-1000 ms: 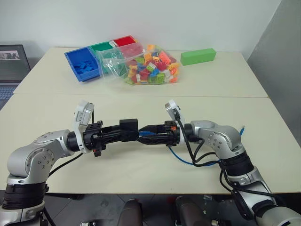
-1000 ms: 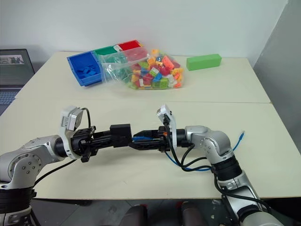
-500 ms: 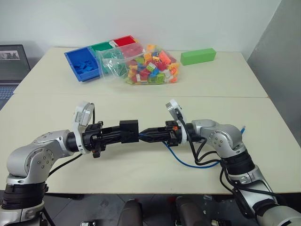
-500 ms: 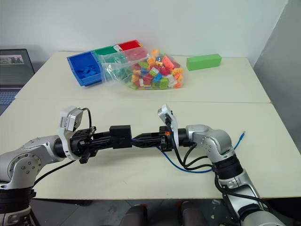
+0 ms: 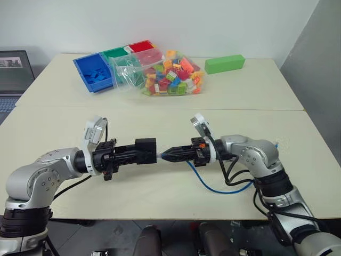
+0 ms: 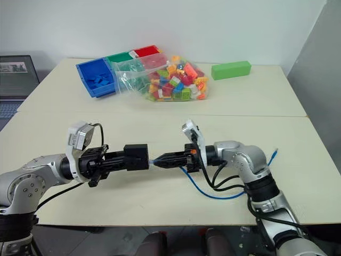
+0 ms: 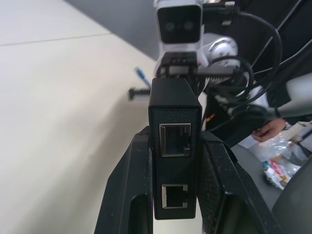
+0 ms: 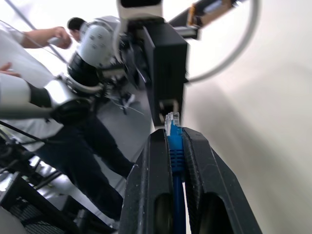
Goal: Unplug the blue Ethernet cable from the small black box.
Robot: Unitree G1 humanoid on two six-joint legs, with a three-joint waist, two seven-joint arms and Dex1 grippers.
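Note:
My left gripper (image 5: 137, 155) is shut on the small black box (image 5: 145, 150) and holds it level above the table. In the left wrist view the box (image 7: 174, 122) sits between the black fingers (image 7: 127, 190), and both of its ports are empty. My right gripper (image 5: 164, 157) faces it, shut on the plug of the blue Ethernet cable (image 8: 173, 127). The plug tip sits a short gap away from the box (image 8: 168, 63). The rest of the cable (image 5: 214, 188) loops down onto the table under my right arm, and its far end (image 5: 276, 144) lies past the elbow.
At the back of the table lie a clear bag of coloured bricks (image 5: 165, 72), a blue bin (image 5: 95, 72) and a green block (image 5: 224, 63). A laptop (image 5: 13, 72) is at the far left. A person's hand (image 7: 268, 129) appears beyond the table.
My right gripper shut on the plug and drew back to the right. The plug has come out of the box, leaving a small gap. The left arm stayed still.

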